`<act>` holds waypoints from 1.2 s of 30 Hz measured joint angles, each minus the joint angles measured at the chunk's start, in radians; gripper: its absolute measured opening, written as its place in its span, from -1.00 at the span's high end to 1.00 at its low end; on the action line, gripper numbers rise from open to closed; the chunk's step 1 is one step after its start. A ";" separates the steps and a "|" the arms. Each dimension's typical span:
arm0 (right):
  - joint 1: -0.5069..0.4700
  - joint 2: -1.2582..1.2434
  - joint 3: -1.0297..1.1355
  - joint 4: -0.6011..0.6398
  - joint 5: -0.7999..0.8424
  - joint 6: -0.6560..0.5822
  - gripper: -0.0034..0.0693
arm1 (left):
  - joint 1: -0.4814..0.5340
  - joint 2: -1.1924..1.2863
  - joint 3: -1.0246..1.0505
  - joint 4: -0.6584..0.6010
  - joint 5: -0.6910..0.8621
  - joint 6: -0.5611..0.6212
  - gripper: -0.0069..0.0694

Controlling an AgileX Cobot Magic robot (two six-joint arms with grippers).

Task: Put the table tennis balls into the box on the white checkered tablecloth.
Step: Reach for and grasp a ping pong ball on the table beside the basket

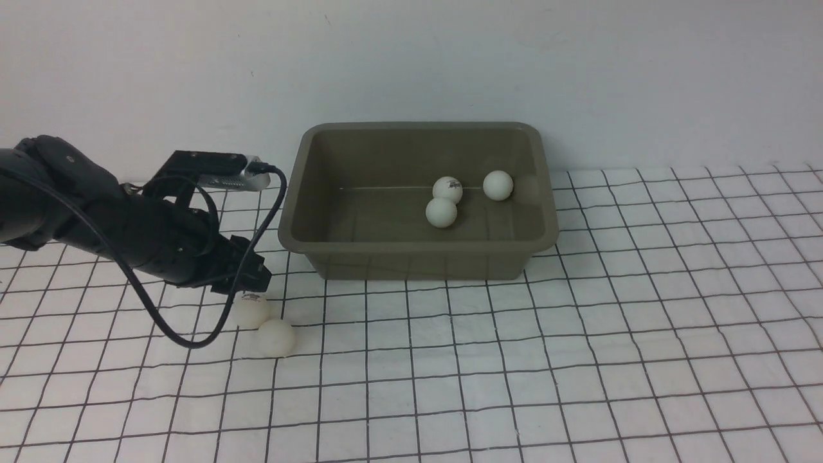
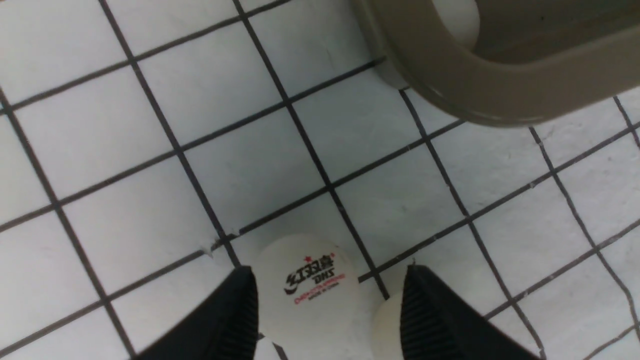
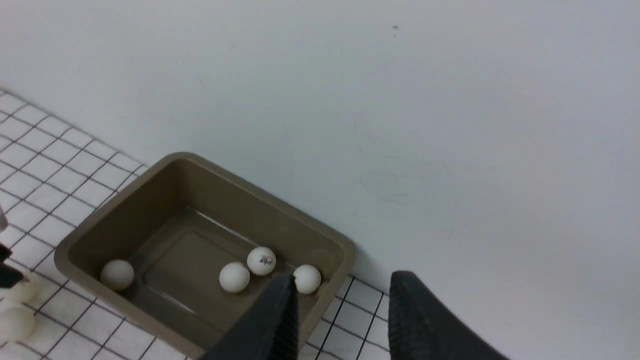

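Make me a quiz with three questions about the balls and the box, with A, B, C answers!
1. Where are the two balls outside the box?
A) on its rim
B) on the cloth by the left gripper
C) right of the box

2. How many balls lie in the box?
A) two
B) six
C) four

3. How are the left gripper's jaws?
A) open above a logo ball
B) shut, empty
C) gripping the box

Answers:
1 B: the front view shows them on the cloth, left of the box and nearer.
2 C: the right wrist view shows four.
3 A: a gap shows between one jaw and the ball.
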 joint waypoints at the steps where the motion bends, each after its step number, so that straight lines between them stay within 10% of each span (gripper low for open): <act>1: 0.000 -0.012 0.028 -0.001 0.001 -0.002 0.23 | 0.000 0.006 -0.001 0.000 -0.001 0.007 -0.12; 22: 0.000 -0.111 0.153 -0.001 0.004 -0.009 0.23 | -0.010 0.127 0.000 -0.068 -0.056 0.096 -0.44; 36: 0.000 -0.111 0.153 -0.043 0.004 -0.009 0.23 | -0.021 0.133 -0.002 -0.083 -0.127 0.084 -0.09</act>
